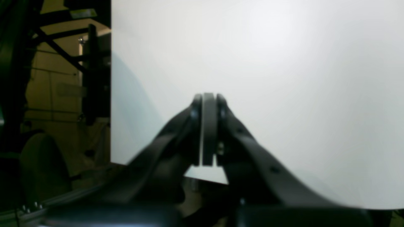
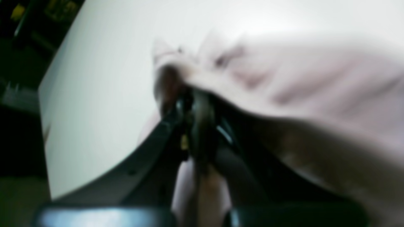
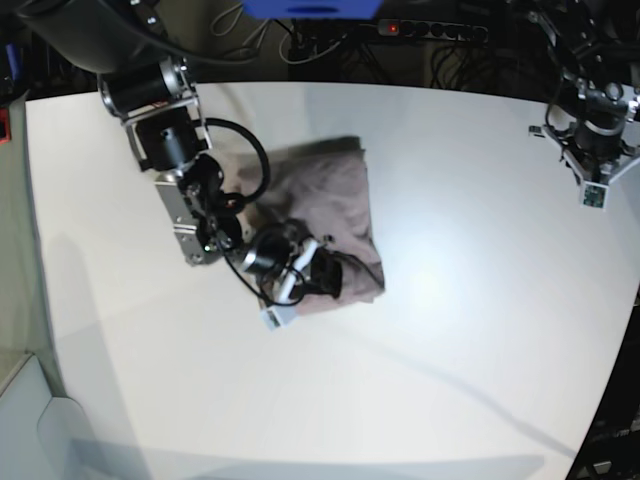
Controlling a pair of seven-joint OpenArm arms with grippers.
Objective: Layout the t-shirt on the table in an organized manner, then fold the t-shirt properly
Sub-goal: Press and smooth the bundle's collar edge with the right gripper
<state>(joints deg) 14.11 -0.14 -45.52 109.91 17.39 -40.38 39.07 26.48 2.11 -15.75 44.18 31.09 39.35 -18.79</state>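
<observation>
The mauve-pink t-shirt (image 3: pixel 335 200) lies bunched into a rough rectangle on the white table (image 3: pixel 450 330), left of the middle. My right gripper (image 3: pixel 328 275) is down at the shirt's near edge. In the blurred right wrist view its jaws are shut on a fold of the t-shirt (image 2: pixel 300 72), which drapes over the right finger, and my right gripper (image 2: pixel 192 94) is partly hidden by the cloth. In the left wrist view my left gripper (image 1: pixel 208 97) is shut on nothing, with bare table (image 1: pixel 284 63) beneath it, away from the shirt.
My left arm (image 3: pixel 590 130) hangs at the table's far right edge. Cables and a power strip (image 3: pixel 430 30) lie beyond the back edge. A dark frame (image 1: pixel 91 72) stands past the table edge in the left wrist view.
</observation>
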